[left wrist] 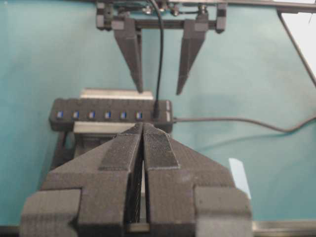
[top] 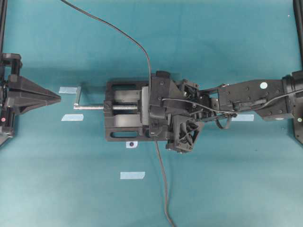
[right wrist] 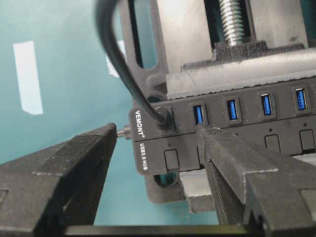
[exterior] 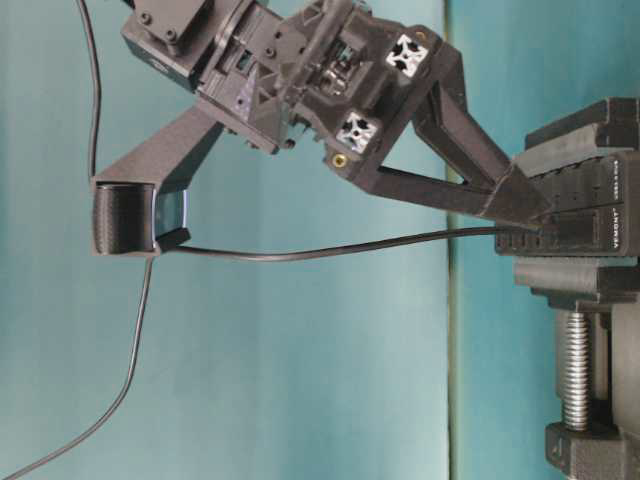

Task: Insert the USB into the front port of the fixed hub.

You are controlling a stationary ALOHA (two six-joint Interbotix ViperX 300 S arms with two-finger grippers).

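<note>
1. The USB (right wrist: 163, 117) sits plugged into the end port of the fixed hub (right wrist: 237, 133), the port next to the white print, with its thin black cable (right wrist: 116, 59) arching up and away from it. The hub lies clamped across the vise (top: 125, 116), its long axis running crosswise to the vise screw.

2. The right end effector (right wrist: 158, 148) is released: its two fingers stand wide apart, one on each side of the plug, neither visibly pressing on it. The plug lies directly ahead, between the fingertips, so any further move is straight along the plug's own axis.

3. The left end effector (left wrist: 143, 143) is clenched on nothing, its fingers pressed together. It is parked at the counter's (top: 213, 189) left edge, well apart from the hub and facing it.

4. The right arm is by far the nearer. Judging from how deep the plug looks, insertion appears done, and what remains is likely a straight retreat without snagging the cable.
</note>
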